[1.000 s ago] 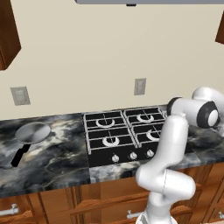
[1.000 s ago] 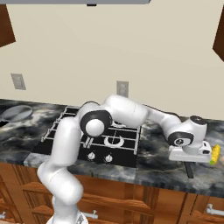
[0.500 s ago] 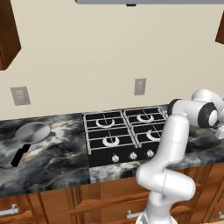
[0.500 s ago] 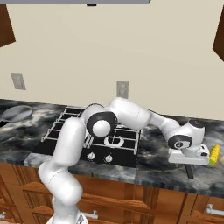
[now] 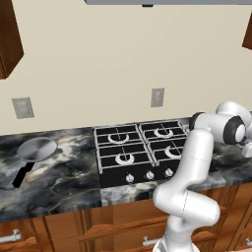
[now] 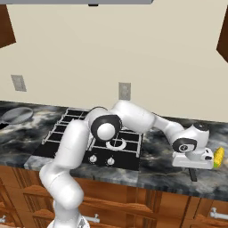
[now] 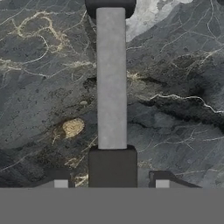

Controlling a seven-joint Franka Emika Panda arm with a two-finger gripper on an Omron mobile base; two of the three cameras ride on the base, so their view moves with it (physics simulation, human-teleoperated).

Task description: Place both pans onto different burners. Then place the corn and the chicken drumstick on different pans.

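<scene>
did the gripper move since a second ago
Yes: in the right base view the gripper has dropped lower toward the counter, beside the corn.

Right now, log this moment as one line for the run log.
phase: grasping pan by handle | gripper: low over pan handle, jaws either side | corn: counter, beside gripper | other pan: counter, left of cooktop | burners: bare

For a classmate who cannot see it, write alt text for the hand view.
A straight pan handle, grey along its length with a black grip end, runs up the middle of the picture over a dark marble counter with pale and gold veins. The gripper straddles the grip end, a dark finger low on either side.
</scene>
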